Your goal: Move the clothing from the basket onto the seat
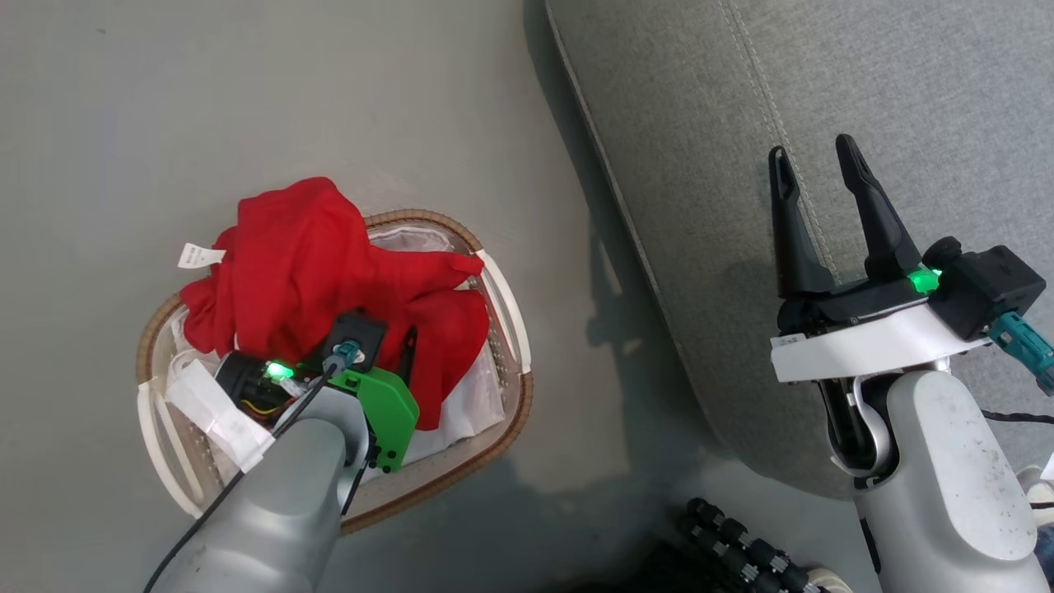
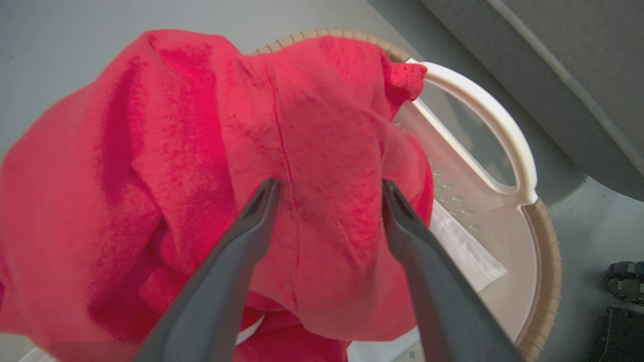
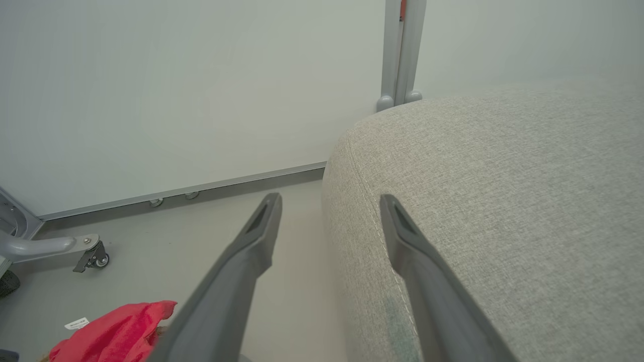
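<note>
Clothing point(image 1: 329, 272): red heap in basket point(image 1: 524, 395) on floor point(image 1: 123, 99), beside seat point(image 1: 823, 99). Left jaws: wide apart, astride a fold, nothing gripped. Right jaws: wide apart, empty, above seat. Risk: shallow pinch slips; liner point(image 1: 461, 412) or basket snagged and lifted too.

Red clothing point(image 2: 176, 166) heaps across centre and left, the left gripper point(image 2: 329, 187) spread wide against it; the basket point(image 2: 503, 136) is at right.

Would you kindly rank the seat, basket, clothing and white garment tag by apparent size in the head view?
1. seat, cropped by the frame yet largest
2. basket
3. clothing, heaped inside it, only somewhat smaller
4. white garment tag
</note>
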Available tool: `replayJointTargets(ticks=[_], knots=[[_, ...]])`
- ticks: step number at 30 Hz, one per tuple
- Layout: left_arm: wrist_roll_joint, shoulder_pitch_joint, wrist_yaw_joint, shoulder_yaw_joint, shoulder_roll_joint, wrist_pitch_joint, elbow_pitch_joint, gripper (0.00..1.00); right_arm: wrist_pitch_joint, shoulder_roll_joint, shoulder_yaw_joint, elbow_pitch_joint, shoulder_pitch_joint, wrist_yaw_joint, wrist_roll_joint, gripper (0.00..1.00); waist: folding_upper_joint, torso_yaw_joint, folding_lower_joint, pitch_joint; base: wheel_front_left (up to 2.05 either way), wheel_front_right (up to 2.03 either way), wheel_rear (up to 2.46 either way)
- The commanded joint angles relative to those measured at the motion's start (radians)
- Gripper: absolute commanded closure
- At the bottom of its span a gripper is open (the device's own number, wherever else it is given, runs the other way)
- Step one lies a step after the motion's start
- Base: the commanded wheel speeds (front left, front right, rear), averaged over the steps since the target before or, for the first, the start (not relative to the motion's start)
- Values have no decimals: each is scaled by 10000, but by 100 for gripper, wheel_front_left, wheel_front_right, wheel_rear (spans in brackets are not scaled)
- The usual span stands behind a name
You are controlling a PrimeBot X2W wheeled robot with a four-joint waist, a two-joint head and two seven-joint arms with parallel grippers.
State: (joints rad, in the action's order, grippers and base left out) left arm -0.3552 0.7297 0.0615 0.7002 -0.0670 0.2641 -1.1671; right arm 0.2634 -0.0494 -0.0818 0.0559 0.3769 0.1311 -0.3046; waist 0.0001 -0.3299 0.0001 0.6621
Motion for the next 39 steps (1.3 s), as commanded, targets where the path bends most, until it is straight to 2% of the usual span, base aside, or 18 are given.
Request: replayJointTargets(ticks=[1, 7, 8, 9, 17, 24, 31, 39], knots=[[50, 240, -114, -45, -133, 7, -103, 0, 21, -21, -50, -53, 135, -6, -92, 0, -1, -506, -1, 529, 0, 0, 0], [-16, 510, -277, -71, -224, -37, -568, 0, 21, -22, -156, -102, 257, -6, -314, 0, -1, -668, -1, 761, 0, 0, 0], [-47, 558, -256, -80, -215, -38, -617, 35, 21, -21, -177, -98, 267, -6, -325, 0, -1, -685, -1, 784, 0, 0, 0], [-118, 602, -184, -76, -176, -27, -705, 100, 21, -22, -170, -80, 286, -6, -363, 0, -1, -692, -1, 802, 0, 0, 0], [-282, 566, 102, 57, 32, -2, -658, 100, 21, -24, -67, 51, 282, -6, -250, 0, -1, -525, -1, 658, 0, 0, 0], [-296, 384, 332, 171, 85, 14, 107, 100, 21, -25, 145, 205, 71, -6, 72, 0, -1, -79, -1, 32, 0, 0, 0], [-72, 19, 505, 211, -42, 5, 1398, 100, 21, -30, 575, 466, -540, -8, 877, 0, -1, 803, -1, -1522, 0, 0, 0], [419, -228, 645, 697, -212, 6, 2618, 100, 21, -32, 871, 738, -1544, -8, 1594, 0, -1, 1753, -1, -3321, 0, 0, 0]])
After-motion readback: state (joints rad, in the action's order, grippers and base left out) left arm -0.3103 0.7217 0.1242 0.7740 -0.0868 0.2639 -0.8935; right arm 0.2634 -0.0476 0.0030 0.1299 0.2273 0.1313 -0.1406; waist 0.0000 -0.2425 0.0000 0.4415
